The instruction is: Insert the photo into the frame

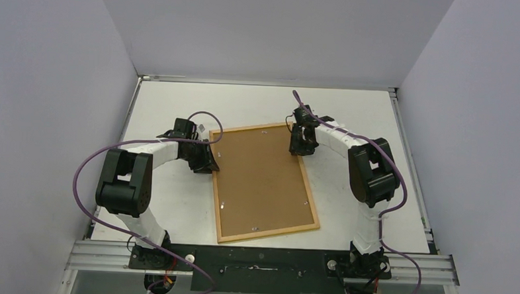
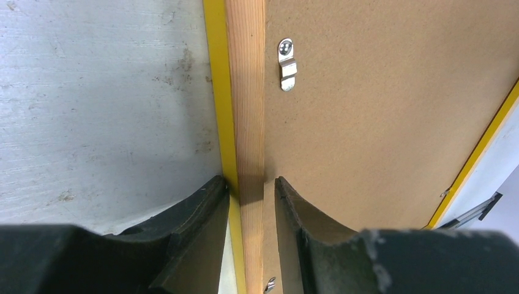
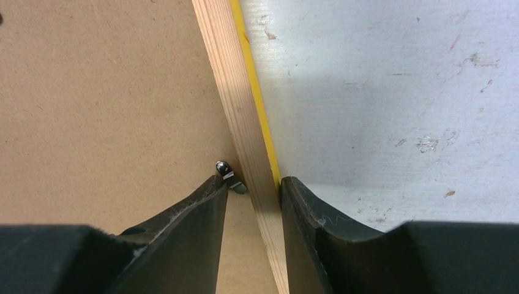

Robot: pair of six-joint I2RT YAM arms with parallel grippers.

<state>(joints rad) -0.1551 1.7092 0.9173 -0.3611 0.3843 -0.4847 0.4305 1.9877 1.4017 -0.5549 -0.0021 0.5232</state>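
While the left arm reaches in from the left side of the desk [image 1: 169, 206], its left end effector [image 2: 251, 184] sits over the left side of the frame [image 1: 267, 233], near the far corner. Its jaws are partly closed and straddle the light wooden rail. The outer finger [image 2: 199, 211] touches the yellow edge on the desk side, and the inner finger [image 2: 294, 208] stands over the backing board [image 1: 259, 180] with a thin gap to the wood. A small metal clip [image 2: 286, 64] is fixed on the board just beside the rail, farther along from the fingers.

The frame lies flat in the middle of the desk with its back upward, turned slightly askew to the desk edges. The brown backing board fills its opening, and yellow shows only as a thin line along the outer edges.

On the frame's right side, again near the far corner, the right end effector [image 3: 252, 184] also straddles the rail with its jaws partly closed. Its inner finger [image 3: 196, 214] is over the board, right at another metal clip [image 3: 231, 179] and just short of the wood. Its outer finger [image 3: 312, 214] meets the yellow edge on the desk side.
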